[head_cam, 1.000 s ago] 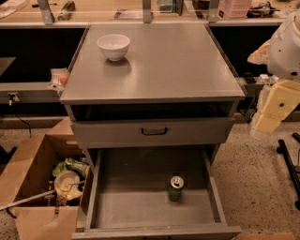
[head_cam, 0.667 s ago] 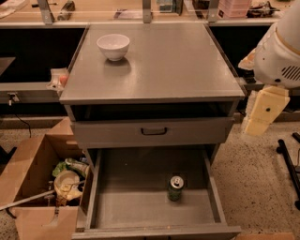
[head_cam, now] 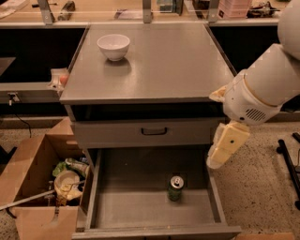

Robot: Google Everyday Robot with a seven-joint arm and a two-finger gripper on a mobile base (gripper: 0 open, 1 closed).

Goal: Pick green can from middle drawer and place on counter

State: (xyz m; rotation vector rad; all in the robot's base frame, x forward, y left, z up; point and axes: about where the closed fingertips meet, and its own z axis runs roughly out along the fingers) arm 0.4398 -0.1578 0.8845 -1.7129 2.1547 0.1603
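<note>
The green can (head_cam: 176,188) stands upright on the floor of the open middle drawer (head_cam: 136,206), right of its centre, silver top up. The grey counter (head_cam: 159,65) above holds only a white bowl (head_cam: 113,46) at its back left. My gripper (head_cam: 217,159) hangs on the cream end of the white arm (head_cam: 255,96), at the right side of the cabinet. It is just above the drawer's right wall, up and to the right of the can and apart from it. It holds nothing that I can see.
A shut drawer front with a black handle (head_cam: 153,131) sits above the open drawer. An open cardboard box (head_cam: 33,187) of clutter stands on the floor at the left. Black stand legs (head_cam: 288,161) are at the right. A tan shelf (head_cam: 140,11) runs behind.
The arm has swung left and down, bringing the gripper from beside the cabinet's right edge to over the open drawer's right wall. The can and bowl have not moved.
</note>
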